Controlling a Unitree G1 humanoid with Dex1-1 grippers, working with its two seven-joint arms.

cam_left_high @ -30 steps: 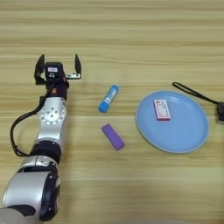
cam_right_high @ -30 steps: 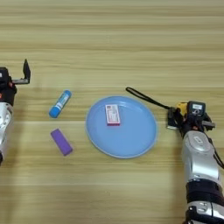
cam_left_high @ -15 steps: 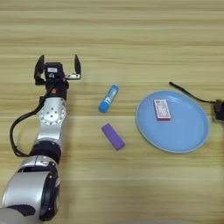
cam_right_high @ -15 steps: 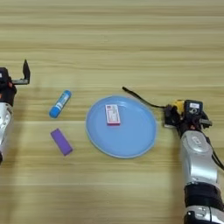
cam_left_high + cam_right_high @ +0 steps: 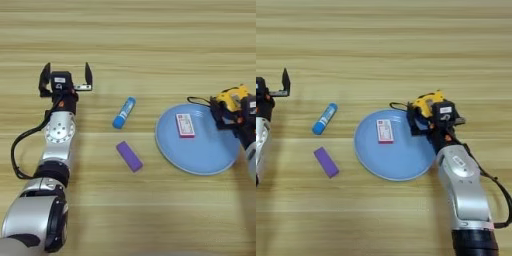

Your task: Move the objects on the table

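My right gripper (image 5: 426, 114) is shut on the yellow-and-black tape measure (image 5: 425, 103) and holds it over the right rim of the light-blue plate (image 5: 401, 160); its black strap loop (image 5: 398, 106) trails left over the rim. A small red-and-white card (image 5: 384, 131) lies on the plate. The blue-and-white glue stick (image 5: 124, 112) lies on the table left of the plate. Below it lies the purple block (image 5: 129, 156). My left gripper (image 5: 66, 76) stands open at the far left, apart from all of them.
The wooden table (image 5: 130, 40) fills the view. My left arm (image 5: 52, 165) runs down the left side with a black cable looping beside it. My right arm (image 5: 463, 195) rises from the lower right.
My right gripper has carried the tape measure leftward from the table's right side to over the plate's right rim, the strap trailing along. The left arm has stayed still.
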